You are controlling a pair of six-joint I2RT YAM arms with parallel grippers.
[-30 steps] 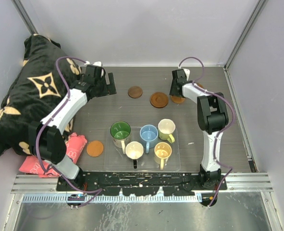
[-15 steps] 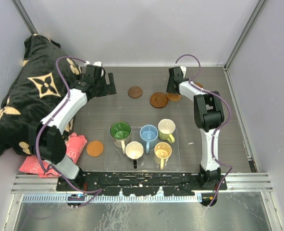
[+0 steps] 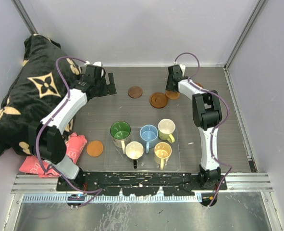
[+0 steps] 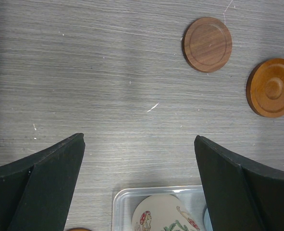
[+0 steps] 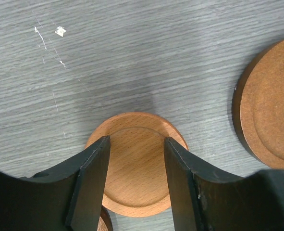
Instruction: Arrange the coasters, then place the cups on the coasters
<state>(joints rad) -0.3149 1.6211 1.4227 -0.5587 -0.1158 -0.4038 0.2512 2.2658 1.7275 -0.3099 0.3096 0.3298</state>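
Observation:
Five coasters show in the top view: a dark one, a ringed one, a light one at the back, one partly behind my right arm and an orange one near the left front. My right gripper stands partly open over the light coaster, its fingertips on the recessed face and nothing clamped between them. The ringed coaster lies just to its left. Five cups, green, blue, cream, white and yellow, stand in a clear tray. My left gripper hangs wide open above bare table.
A black patterned cloth is heaped at the far left, with a red packet below it. Grey walls close the table at the back and sides. The tray's corner and a patterned cup sit below my left fingers.
My right gripper has slid left and a little toward the back, and the light coaster under its fingertips has moved with it, closer to the ringed coaster. The left arm has stayed still.

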